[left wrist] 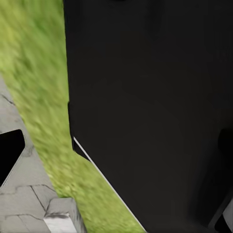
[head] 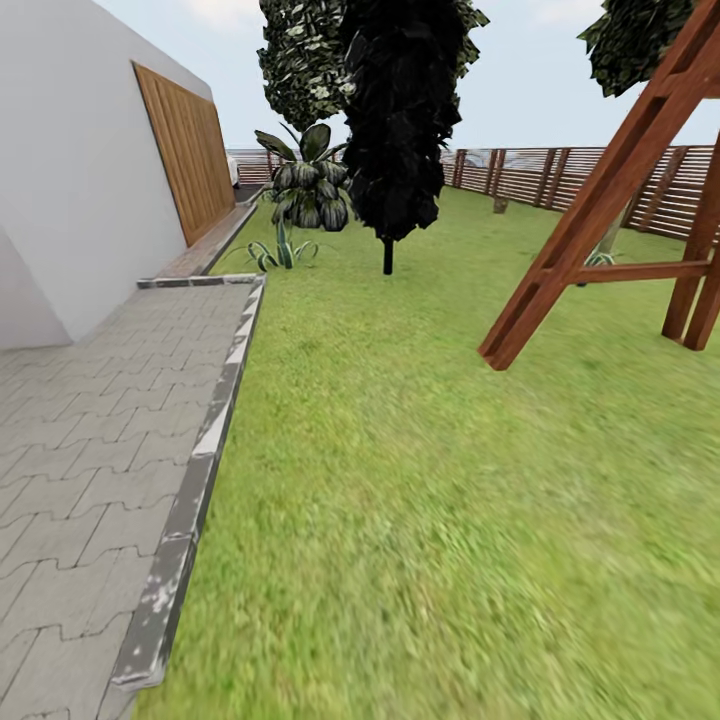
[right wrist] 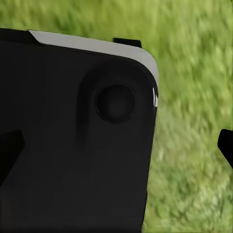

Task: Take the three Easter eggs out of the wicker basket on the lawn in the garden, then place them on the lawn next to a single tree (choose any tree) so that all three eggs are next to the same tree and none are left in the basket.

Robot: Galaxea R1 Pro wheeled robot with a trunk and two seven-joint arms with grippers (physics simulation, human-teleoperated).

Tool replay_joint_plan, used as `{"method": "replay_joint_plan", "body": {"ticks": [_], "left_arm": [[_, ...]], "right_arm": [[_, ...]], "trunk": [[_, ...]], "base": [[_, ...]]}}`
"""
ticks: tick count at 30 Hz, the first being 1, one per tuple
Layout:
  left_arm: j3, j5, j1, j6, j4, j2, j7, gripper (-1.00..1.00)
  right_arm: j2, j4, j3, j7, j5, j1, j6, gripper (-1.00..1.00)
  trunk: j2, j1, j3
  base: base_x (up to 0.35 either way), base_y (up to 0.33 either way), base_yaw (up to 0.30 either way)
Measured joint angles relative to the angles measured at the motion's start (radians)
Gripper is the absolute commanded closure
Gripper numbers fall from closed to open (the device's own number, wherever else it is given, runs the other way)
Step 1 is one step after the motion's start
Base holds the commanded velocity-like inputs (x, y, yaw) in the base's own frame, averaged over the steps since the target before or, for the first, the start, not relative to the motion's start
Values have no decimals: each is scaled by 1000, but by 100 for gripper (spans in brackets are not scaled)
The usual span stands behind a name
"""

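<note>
Black robot body (left wrist: 155,97) blocks both wrist views over the lawn (head: 420,480); fingers' state unreadable.

my left wrist camera looks down past a big black part of the robot's body (left wrist: 150,111), right next to it. my right wrist camera sees another black body part (right wrist: 73,145), also very close. dark finger tips peek in, too little to tell open or closed.
</note>
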Motion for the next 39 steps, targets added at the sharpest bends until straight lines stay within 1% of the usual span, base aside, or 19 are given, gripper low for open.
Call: {"method": "replay_joint_plan", "body": {"ticks": [15,39], "left_arm": [[0,0,0,0,0,3,0,-100],[-1,-1,0,0,0,0,0,-100]], "right_arm": [[3,2,-1,0,-5,0,4,-100],[7,0,-1,0,-3,0,3,-100]], "trunk": [[0,0,0],[0,0,0]], "base": [[315,122,0],[324,91,0]]}}
